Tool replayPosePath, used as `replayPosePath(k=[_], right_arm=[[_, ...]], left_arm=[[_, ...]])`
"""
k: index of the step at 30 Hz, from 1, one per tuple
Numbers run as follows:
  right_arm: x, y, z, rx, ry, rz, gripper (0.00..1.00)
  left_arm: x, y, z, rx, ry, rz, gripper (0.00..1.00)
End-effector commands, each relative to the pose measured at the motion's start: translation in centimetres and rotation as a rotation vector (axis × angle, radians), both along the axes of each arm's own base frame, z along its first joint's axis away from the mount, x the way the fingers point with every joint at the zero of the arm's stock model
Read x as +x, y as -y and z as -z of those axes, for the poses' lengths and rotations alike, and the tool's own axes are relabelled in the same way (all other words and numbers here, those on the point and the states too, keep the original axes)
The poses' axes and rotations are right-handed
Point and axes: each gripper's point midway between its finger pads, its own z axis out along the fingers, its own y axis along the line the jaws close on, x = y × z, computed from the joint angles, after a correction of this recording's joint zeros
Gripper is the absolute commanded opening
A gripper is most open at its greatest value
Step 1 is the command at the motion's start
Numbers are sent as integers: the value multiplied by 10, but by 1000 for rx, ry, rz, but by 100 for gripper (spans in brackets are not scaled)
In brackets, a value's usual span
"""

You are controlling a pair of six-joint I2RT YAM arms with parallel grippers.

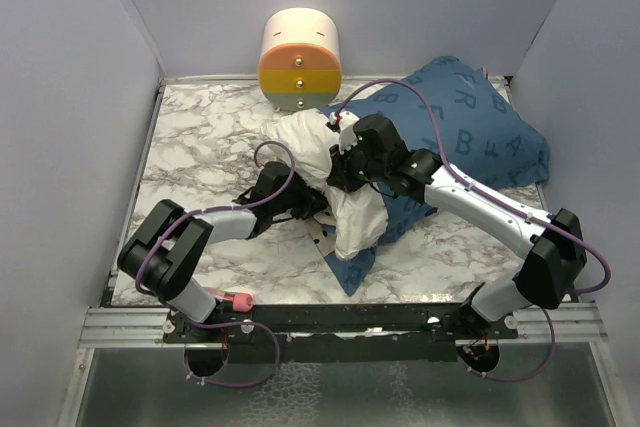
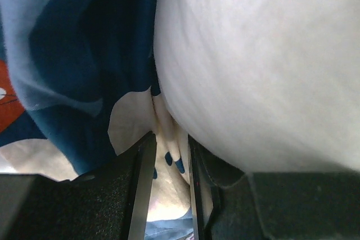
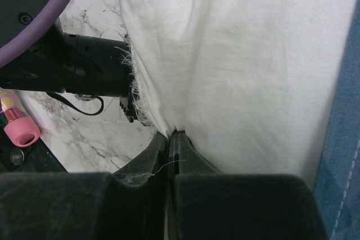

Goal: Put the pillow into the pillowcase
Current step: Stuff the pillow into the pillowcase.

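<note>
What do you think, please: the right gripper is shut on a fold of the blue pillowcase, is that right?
Not quite. The right gripper is shut on a fold of the white pillow, not the pillowcase, which shows only as a blue strip beside it. The right wrist view shows this.

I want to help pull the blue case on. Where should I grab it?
Probably grip the pillowcase by its loose flap poking out beneath the pillow, coming from the near edge: it lies flat and free there, while the rest looks filled.
</note>
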Motion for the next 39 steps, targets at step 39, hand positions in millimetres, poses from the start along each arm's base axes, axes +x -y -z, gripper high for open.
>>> replayPosePath(k=[39], right_arm=[[41, 98, 122, -474, -186, 234, 1]], left_arm=[[-31, -67, -135, -105, 341, -46, 0]])
